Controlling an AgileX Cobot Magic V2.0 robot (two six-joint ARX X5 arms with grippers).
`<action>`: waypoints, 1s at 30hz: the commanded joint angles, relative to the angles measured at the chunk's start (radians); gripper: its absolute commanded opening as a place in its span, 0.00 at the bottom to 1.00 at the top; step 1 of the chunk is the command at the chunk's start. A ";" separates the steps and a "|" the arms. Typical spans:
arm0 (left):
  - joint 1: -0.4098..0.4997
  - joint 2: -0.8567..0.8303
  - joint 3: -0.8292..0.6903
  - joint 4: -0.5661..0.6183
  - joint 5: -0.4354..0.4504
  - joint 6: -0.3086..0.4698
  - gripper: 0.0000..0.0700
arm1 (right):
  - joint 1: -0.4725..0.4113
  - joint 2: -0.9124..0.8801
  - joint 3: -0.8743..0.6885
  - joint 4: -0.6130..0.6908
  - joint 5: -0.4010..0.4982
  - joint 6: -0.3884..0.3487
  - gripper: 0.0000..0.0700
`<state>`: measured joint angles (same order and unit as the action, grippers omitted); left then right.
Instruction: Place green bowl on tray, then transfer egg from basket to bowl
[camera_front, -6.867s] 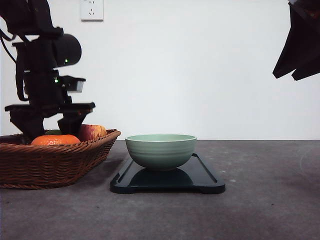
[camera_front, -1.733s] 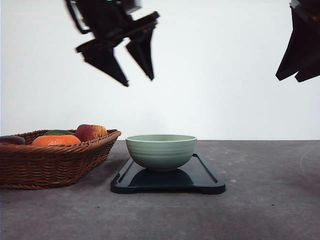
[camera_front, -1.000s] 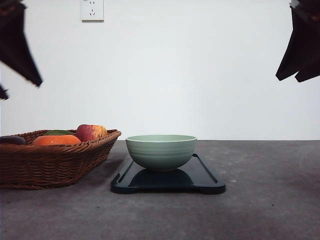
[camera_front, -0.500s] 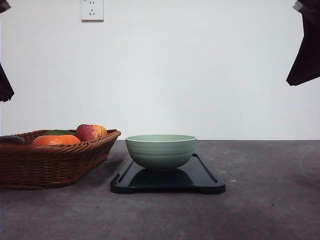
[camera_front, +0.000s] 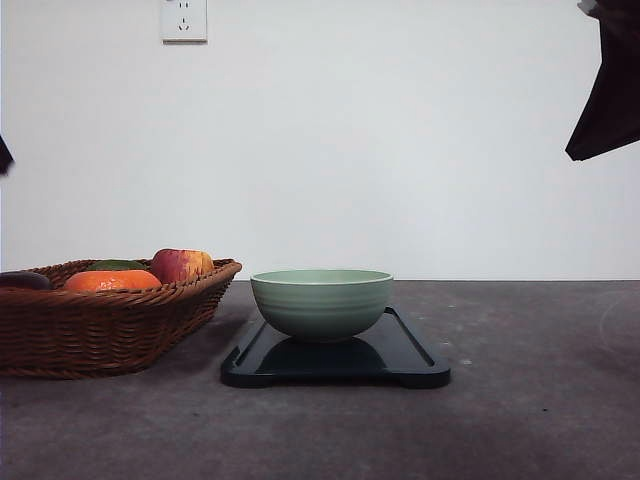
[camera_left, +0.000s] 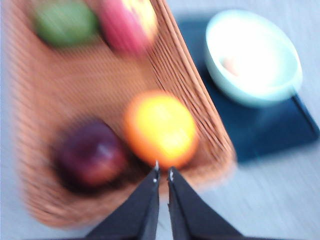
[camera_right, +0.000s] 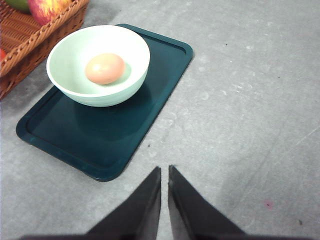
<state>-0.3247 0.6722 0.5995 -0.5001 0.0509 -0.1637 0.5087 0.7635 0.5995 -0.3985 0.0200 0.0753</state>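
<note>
Egg (camera_right: 104, 68) lies inside the green bowl (camera_right: 98, 65) on the tray (camera_right: 105, 130); the bowl's wall hides it from the front. Both the left gripper (camera_left: 163, 175) and right gripper (camera_right: 164, 173) are nearly closed, empty. The basket (camera_left: 45, 125) is blurred.

Pale green bowl (camera_right: 98, 65) sits upright on the dark tray (camera_right: 105, 130), toward its basket end. Tan-brown egg (camera_right: 104, 68) lies inside the bowl on its side. Brown wicker basket (camera_front: 110, 325) rests just beside the tray.
</note>
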 joint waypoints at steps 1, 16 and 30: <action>0.042 -0.041 -0.039 0.035 -0.003 0.040 0.03 | 0.006 0.005 0.006 0.013 0.000 -0.001 0.02; 0.333 -0.592 -0.542 0.262 -0.003 0.043 0.03 | 0.006 0.005 0.006 0.013 0.000 -0.001 0.02; 0.350 -0.668 -0.587 0.339 -0.003 0.066 0.03 | 0.006 0.005 0.006 0.014 0.001 -0.001 0.02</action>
<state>0.0238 0.0051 0.0322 -0.1753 0.0489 -0.1150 0.5087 0.7635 0.5995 -0.3926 0.0200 0.0753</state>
